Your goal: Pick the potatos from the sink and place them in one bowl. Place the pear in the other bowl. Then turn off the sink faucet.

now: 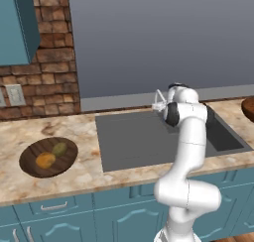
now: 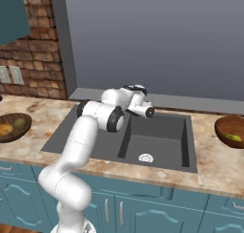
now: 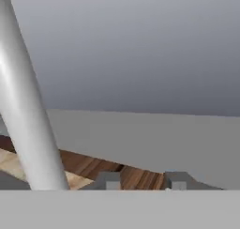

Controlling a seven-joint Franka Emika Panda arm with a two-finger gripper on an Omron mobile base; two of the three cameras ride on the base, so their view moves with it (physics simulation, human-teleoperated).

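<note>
while the two potatoes lie in the dark bowl [image 1: 30,161], the orange one [image 1: 45,160] sits toward its front and the olive one [image 1: 59,149] just behind and to the right of it, and the two look very near each other. this bowl stands on the desk [image 1: 84,171] to the left of the sink [image 1: 134,142], well apart from it. in the right base view the same bowl shows at the left edge with both potatoes inside.

at the other side of the sink the reddish bowl [image 2: 223,127] stands on the desk, and a yellow-green fruit, the pear [image 2: 233,137], lies in it.

the sink has a flat grey panel at the left and a deeper well [image 2: 162,141] at the right, with a round drain [image 2: 146,157] in the bottom.

the faucet [image 1: 159,99] stands at the back edge of the sink, and the arm's hand is just beside it. in the hand view the pale spout [image 3: 26,115] runs as a thick slanted bar at the left, and the gripper [image 3: 142,183] has its two tips a little apart with nothing between them. whether it touches the faucet i cannot tell.
</note>
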